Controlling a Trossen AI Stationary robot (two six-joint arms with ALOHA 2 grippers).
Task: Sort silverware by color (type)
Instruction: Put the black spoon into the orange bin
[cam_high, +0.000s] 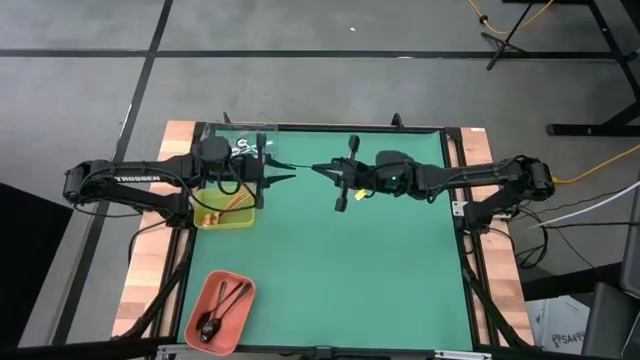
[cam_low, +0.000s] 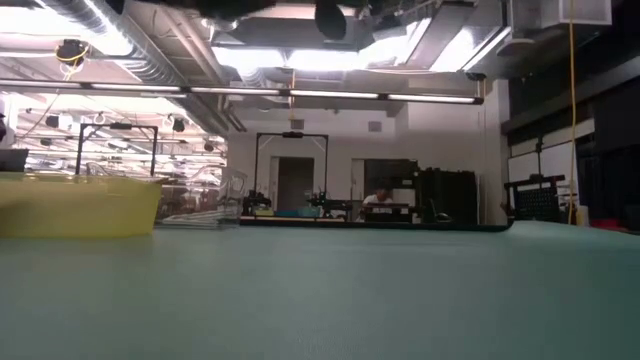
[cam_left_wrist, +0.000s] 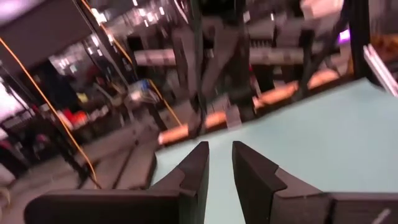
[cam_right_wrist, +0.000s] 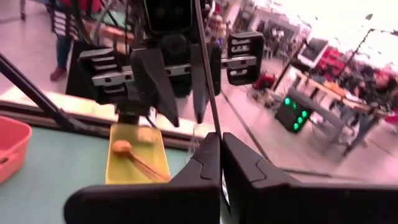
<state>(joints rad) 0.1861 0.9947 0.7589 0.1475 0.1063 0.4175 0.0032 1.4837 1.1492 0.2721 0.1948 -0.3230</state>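
Note:
My right gripper (cam_high: 318, 168) (cam_right_wrist: 221, 140) hangs level over the middle of the green table, pointing toward the table's left, shut on a thin dark-looking spoon handle (cam_right_wrist: 208, 74). Facing it, fingertips close, my left gripper (cam_high: 290, 178) (cam_left_wrist: 221, 155) (cam_right_wrist: 185, 118) is open, with nothing between its fingers in its own wrist view. Copper spoons (cam_high: 222, 205) lie in the yellow-green tray (cam_high: 245, 222). Dark spoons (cam_high: 222, 305) lie in the salmon tray (cam_high: 200, 300). Silver spoons (cam_high: 245, 145) lie in the clear tray (cam_high: 215, 132). My right gripper pinches the spoon's thin handle (cam_right_wrist: 217, 127) between its two fingertips. The fingers come level from the table's right. The handle sticks out past the fingertips toward my left gripper, lifted clear of the table. Its far end runs out of the wrist picture.
All three trays stand along the table's left side, the yellow-green one (cam_low: 80, 205) right below my left arm. The green mat (cam_high: 350, 280) stretches bare from the middle to the right and near edges.

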